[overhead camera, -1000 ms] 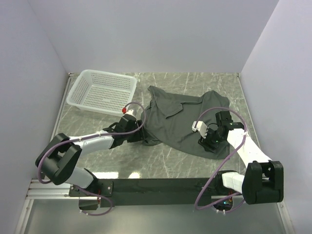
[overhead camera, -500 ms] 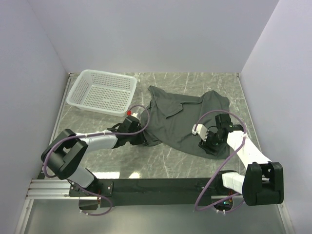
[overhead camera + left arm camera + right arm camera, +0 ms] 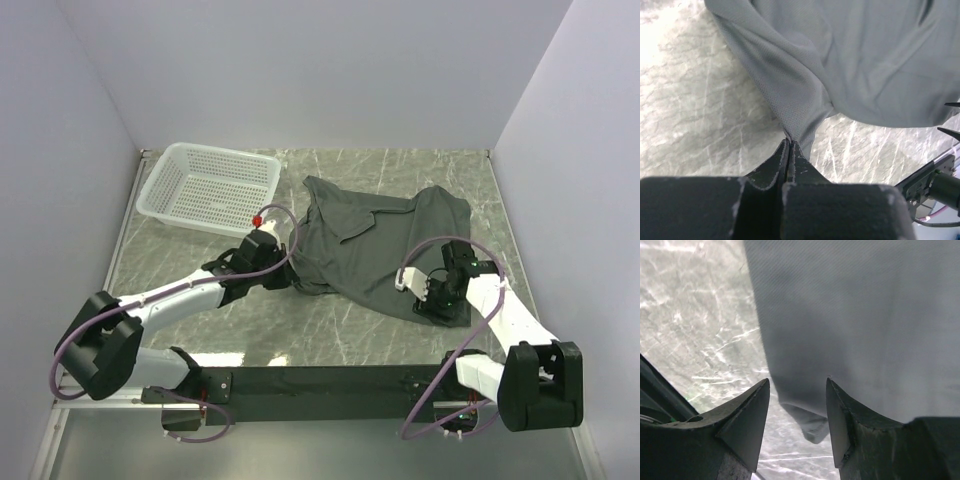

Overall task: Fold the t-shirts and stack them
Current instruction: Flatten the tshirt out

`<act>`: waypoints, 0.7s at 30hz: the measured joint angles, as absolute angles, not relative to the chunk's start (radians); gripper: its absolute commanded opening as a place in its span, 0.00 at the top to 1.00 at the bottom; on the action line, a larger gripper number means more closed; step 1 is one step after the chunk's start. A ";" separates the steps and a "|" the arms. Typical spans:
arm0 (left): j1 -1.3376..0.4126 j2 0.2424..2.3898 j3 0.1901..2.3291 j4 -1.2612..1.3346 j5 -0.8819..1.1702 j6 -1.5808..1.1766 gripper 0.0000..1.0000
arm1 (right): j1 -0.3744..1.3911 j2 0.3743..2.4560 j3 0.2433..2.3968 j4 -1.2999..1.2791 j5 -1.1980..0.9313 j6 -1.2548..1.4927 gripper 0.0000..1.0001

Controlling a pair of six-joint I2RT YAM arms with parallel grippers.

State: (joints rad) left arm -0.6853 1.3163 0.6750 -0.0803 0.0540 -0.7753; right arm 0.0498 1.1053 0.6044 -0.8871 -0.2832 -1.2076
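1. The t-shirt (image 3: 380, 235) is spread, rumpled, on the table (image 3: 300, 335), beside the basket (image 3: 210, 185).
2. A thin pinch of its near left edge is clamped in the fully closed left tool (image 3: 789, 146).
3. The right tool (image 3: 797, 390) is held open over the near right hem, with nothing gripped.
4. So thin a pinch could be pulled free, or the cloth bunched, if only one side is lifted.

Stretches the left arm (image 3: 180, 295) low and forward, forearm near level, angled inward. Pinches the left gripper (image 3: 789, 144) fully closed, jaws pressed flat together, a fold of t-shirt (image 3: 850, 65) edge caught right at the fingertips. Bends the right arm (image 3: 505, 315) sharply at the elbow, wrist tipped downward. Keeps the right gripper (image 3: 797, 385) parted, jaws well apart, cloth edge just ahead of and below the tips.
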 measured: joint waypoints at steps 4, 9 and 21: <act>-0.686 1.304 0.675 -0.108 0.046 -0.771 1.00 | 0.055 1.133 0.583 -0.888 -0.253 -1.213 0.46; -0.686 1.288 0.683 -0.148 0.038 -0.768 1.00 | 0.077 1.174 0.567 -0.864 -0.215 -1.209 0.60; -0.665 1.202 0.777 -0.326 -0.011 -0.686 1.00 | -0.010 1.107 0.668 -0.910 -0.253 -1.158 0.96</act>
State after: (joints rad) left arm -0.6647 1.2018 0.7769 -0.3264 -0.0113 -0.6857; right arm -0.0105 1.1072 0.6678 -0.9096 -0.2535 -1.1580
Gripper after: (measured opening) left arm 0.012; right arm 0.053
